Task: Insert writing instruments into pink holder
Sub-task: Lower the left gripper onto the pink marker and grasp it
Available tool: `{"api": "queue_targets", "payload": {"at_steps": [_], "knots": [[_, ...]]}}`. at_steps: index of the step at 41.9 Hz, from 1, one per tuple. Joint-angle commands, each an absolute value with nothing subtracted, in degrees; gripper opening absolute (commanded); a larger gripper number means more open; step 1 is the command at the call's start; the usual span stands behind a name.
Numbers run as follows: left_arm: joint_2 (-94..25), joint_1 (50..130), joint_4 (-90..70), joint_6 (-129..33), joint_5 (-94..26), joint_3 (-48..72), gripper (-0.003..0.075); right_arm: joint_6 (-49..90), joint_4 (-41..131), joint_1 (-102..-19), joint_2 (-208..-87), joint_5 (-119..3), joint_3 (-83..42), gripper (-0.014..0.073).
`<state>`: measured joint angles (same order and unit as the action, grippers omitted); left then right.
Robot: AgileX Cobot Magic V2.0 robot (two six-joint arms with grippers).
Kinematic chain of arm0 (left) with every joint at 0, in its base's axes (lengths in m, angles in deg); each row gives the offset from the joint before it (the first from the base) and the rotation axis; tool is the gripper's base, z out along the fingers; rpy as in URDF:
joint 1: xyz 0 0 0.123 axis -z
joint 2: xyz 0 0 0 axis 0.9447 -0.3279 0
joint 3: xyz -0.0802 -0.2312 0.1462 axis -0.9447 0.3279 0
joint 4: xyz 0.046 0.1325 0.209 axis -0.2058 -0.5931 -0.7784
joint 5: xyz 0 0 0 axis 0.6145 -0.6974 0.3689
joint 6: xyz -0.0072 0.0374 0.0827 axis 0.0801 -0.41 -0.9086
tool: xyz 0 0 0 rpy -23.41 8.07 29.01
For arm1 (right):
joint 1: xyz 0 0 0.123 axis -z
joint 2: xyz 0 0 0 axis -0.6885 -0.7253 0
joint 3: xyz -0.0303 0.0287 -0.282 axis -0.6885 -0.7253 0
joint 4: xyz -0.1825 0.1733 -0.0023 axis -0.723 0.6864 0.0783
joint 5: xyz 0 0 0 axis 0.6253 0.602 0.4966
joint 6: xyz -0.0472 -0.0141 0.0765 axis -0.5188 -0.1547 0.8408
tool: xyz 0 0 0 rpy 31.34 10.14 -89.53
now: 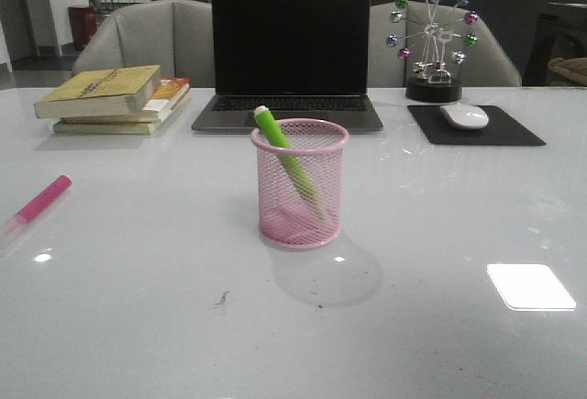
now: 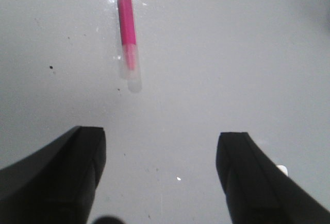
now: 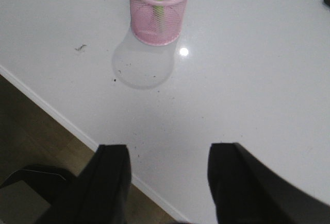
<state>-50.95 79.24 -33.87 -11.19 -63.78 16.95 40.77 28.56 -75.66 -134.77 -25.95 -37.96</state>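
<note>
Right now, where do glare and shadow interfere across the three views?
Front view: a bright rectangular reflection on the table, and a soft shadow in front of the pink holder. Left wrist view: a small glint sits on the pink pen. Right wrist view: the holder's round shadow falls toward the table edge.

Lime green marker (image 1: pixel 286 154) stands tilted inside pink wire-mesh cup (image 1: pixel 300 206); magenta marker (image 2: pixel 127 26) lies on the table (image 1: pixel 147 280), ahead of left gripper (image 2: pixel 161 175).
</note>
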Motion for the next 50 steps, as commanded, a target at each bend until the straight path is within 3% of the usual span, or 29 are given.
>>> {"api": "queue_targets", "payload": {"at_steps": [1, 24, 50], "knots": [[-55.4, 78.4, -33.6, -10.5, -60.2, 11.4, 0.0507, 40.9, 28.5, -75.6, -133.4, -26.1, -36.5, 0.0459], [-85.6, 77.1, -37.3, -10.5, -63.0, -13.3, 0.0507, 40.9, 28.5, -75.6, -133.4, -24.6, -36.5, 0.0459], [-97.0, 76.2, -37.2, -10.5, -65.0, -22.9, 0.0506, 40.9, 28.5, -75.6, -133.4, -24.6, -36.5, 0.0459]]}}
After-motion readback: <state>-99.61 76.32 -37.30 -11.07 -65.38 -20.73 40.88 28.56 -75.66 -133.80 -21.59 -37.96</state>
